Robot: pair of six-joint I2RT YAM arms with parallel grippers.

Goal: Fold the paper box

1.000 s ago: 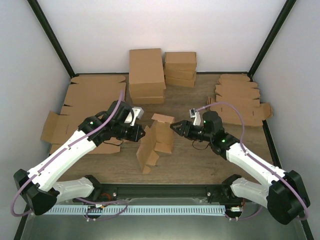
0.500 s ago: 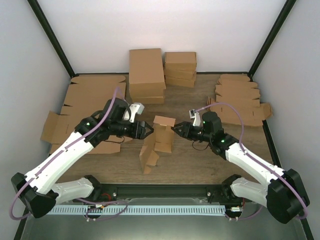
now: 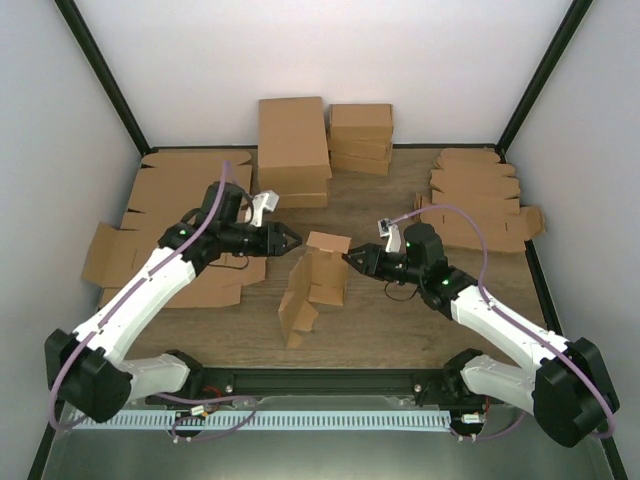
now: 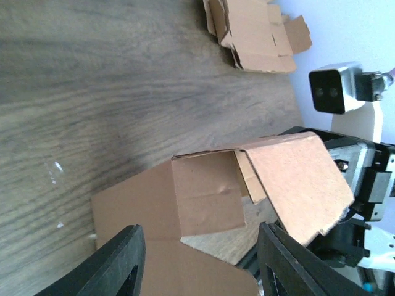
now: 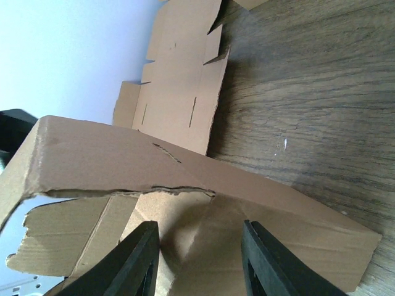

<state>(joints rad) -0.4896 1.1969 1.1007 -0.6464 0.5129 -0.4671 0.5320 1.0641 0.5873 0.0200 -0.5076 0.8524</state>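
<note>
Left gripper (image 3: 288, 241): pulled back from the box's left side toward the far side; jaws spread, holding nothing.
Small brown cardboard paper box (image 3: 316, 280): mid wooden tabletop (image 3: 400, 200), standing half-formed, barely shifted, top flap raised.
Right gripper (image 3: 350, 259): unmoved at the box's right wall; jaws spread, cardboard between, not clamped.
Meaning: likely repositioning for the top flap; folding unfinished.
</note>
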